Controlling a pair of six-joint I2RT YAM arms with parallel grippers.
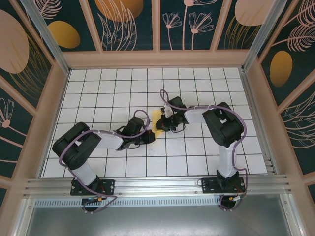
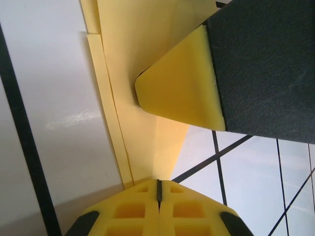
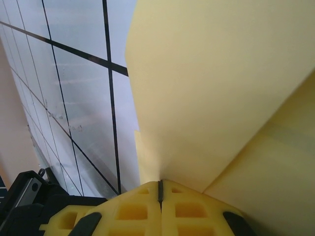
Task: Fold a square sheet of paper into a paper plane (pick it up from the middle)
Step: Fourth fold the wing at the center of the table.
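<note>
The square sheet of paper [image 1: 158, 121], pale yellow and creased into folded layers with angled edges, lies on the white grid floor between my two grippers. My left gripper [image 1: 150, 137] meets its near end. In the left wrist view that gripper [image 2: 158, 191] is shut, and the paper [image 2: 133, 59] narrows into its jaw seam along a crease. My right gripper [image 1: 165, 124] sits on the sheet's right side, and its yellow fingertips [image 2: 179, 91] pinch the paper. From the right wrist, the right gripper [image 3: 160, 191] is shut with a large flap of paper [image 3: 221, 88] rising from its seam.
The white tiled floor [image 1: 118, 88] stretches behind and to both sides of the grippers. Patterned walls [image 1: 44, 98] and a wooden frame enclose it. An aluminium rail [image 1: 157, 186] runs along the near edge, by the arm bases.
</note>
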